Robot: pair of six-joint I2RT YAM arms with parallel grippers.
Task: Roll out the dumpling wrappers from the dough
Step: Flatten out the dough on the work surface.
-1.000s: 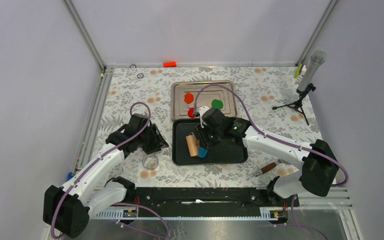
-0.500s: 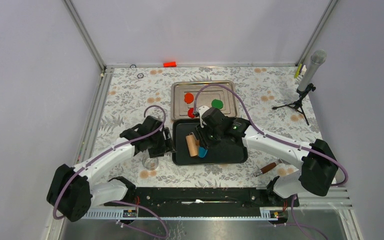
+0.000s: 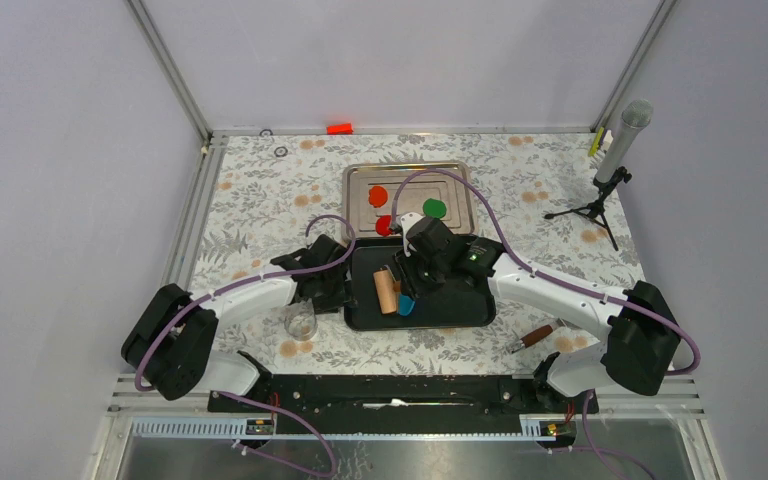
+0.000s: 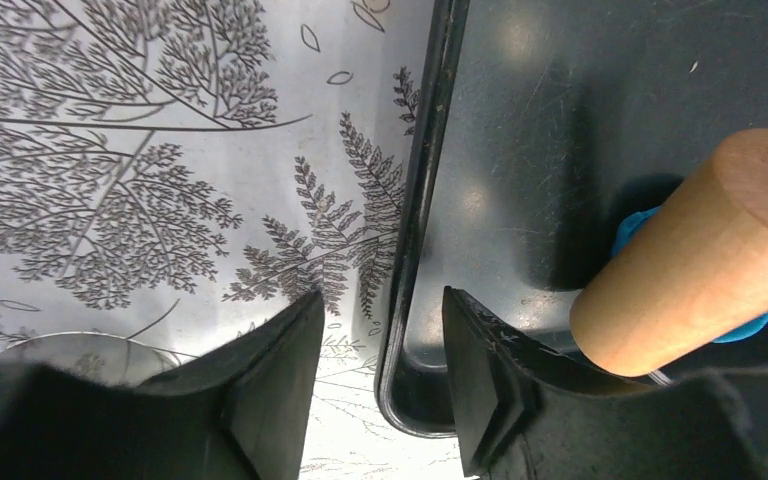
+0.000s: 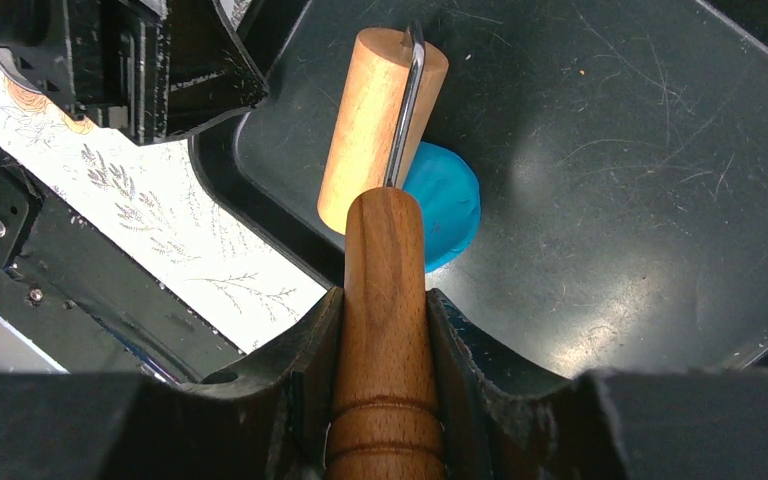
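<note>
Roller on the blue dough, right arm closest

My right gripper (image 5: 385,325) squeezed the rolling pin (image 5: 385,260) by its wooden handle, and the roller (image 5: 380,120) pointed almost straight away from my jaws. The blue dough (image 5: 447,205) lay in the black tray (image 5: 610,200), peeking out from under the roller's right side, so I guessed the roll should go sideways that way. My left gripper (image 4: 380,350) was open, with one finger on each side of the tray's rim.
</note>
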